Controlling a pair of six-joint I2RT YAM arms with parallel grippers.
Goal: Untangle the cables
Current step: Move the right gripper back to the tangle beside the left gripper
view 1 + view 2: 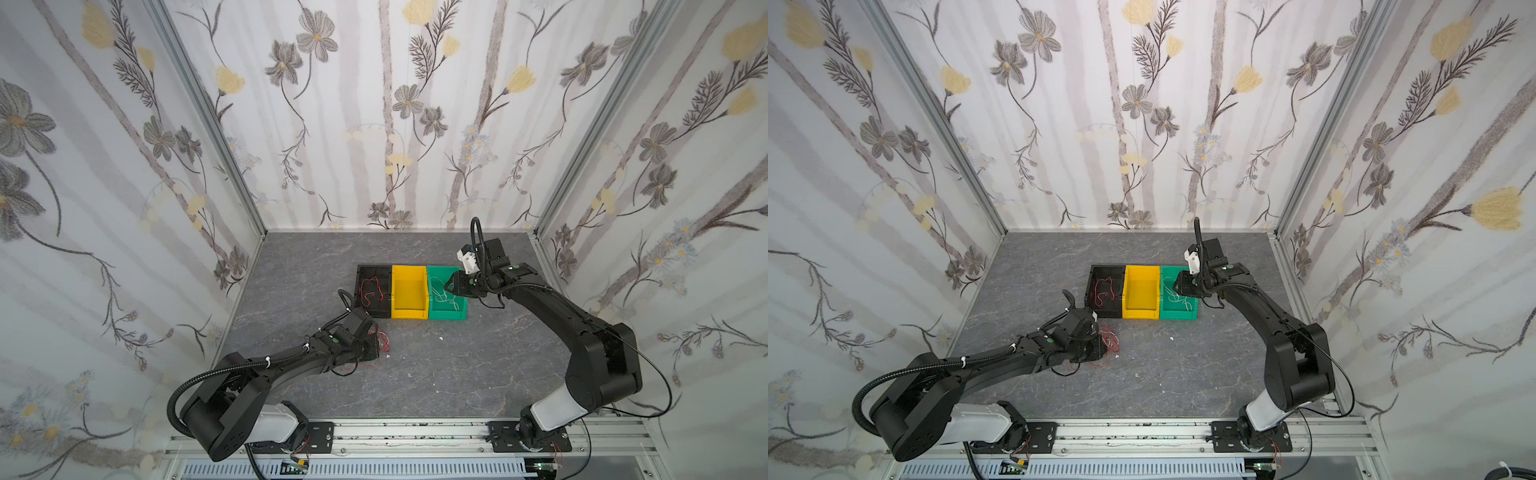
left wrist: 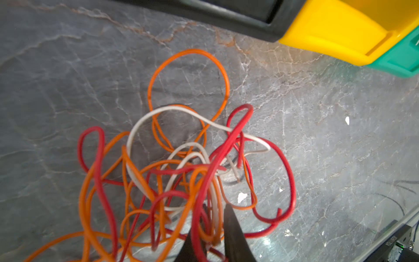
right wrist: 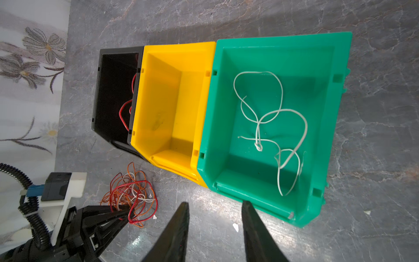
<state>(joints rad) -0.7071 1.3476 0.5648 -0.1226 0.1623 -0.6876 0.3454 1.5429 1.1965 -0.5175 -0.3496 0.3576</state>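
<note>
A tangle of red, orange and white cables (image 2: pixel 227 147) lies on the grey table in front of the black bin, showing in both top views (image 1: pixel 381 341) (image 1: pixel 1109 338) and in the right wrist view (image 3: pixel 133 192). My left gripper (image 2: pixel 212 226) is shut on several strands at the tangle's edge, low over the table (image 3: pixel 123 214). One white cable (image 3: pixel 258 146) lies knotted in the green bin (image 3: pixel 283 37). A red cable (image 1: pixel 368 291) lies in the black bin (image 1: pixel 376 312). My right gripper (image 3: pixel 215 204) hangs open over the green bin's near edge (image 1: pixel 449 286), with nothing between its fingers.
The black bin, a yellow bin (image 1: pixel 409 313) and the green bin (image 1: pixel 446 318) stand side by side at mid-table; nothing lies in the yellow bin. Small white scraps (image 3: pixel 235 226) lie on the marbled table. Patterned walls close the back and both sides.
</note>
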